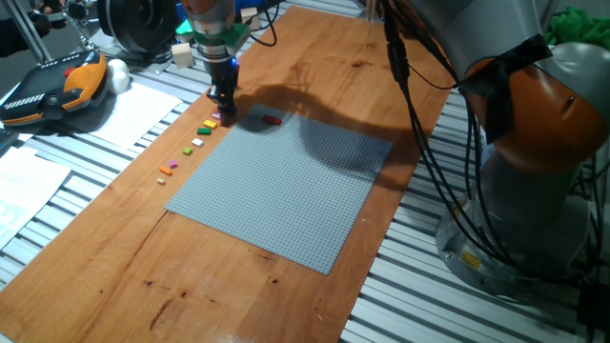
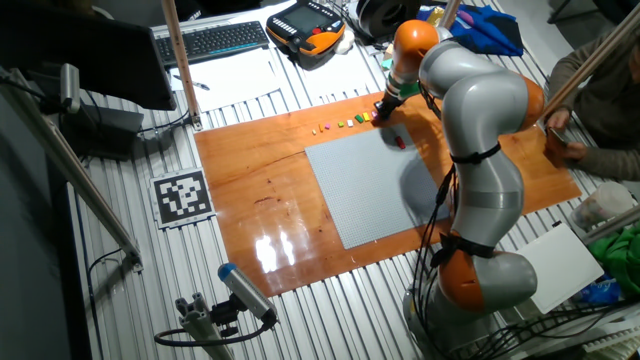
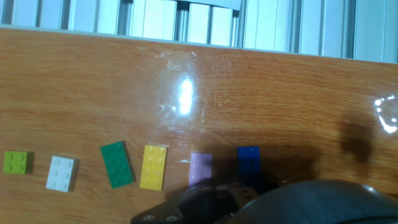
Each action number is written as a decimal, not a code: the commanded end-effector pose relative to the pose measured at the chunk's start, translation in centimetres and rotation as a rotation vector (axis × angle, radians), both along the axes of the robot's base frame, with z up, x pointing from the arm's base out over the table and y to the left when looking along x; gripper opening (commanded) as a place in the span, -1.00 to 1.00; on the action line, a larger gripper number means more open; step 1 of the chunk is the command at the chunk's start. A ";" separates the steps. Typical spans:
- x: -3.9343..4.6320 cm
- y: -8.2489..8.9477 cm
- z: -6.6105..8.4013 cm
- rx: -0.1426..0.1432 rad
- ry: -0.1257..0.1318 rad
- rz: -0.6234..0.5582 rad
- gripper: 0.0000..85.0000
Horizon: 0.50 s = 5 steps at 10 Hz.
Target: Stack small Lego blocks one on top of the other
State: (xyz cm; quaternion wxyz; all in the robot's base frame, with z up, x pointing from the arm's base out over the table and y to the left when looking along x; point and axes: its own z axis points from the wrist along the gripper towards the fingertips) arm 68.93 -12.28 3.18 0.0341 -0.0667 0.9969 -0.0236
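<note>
A bright blue small Lego block lies on the wooden table at the right end of a row of loose bricks. A red small Lego block sits on the grey baseplate near its far edge. My gripper hangs low over the blue end of the row, just off the baseplate's far corner. In the hand view only the dark gripper body shows at the bottom, right below the blue block. The fingertips' gap is hidden.
Lilac, yellow, green, white and lime bricks line up left of the blue one. An orange teach pendant and paper sheets lie beyond the table's left edge. A person's hands are at the far side.
</note>
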 end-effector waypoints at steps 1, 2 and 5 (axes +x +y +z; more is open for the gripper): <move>0.01 0.1 0.3 -0.001 0.007 0.008 -1.00; -0.10 0.3 1.0 0.007 0.022 0.012 -1.00; -2.91 1.8 5.1 -0.014 0.032 -0.029 -1.00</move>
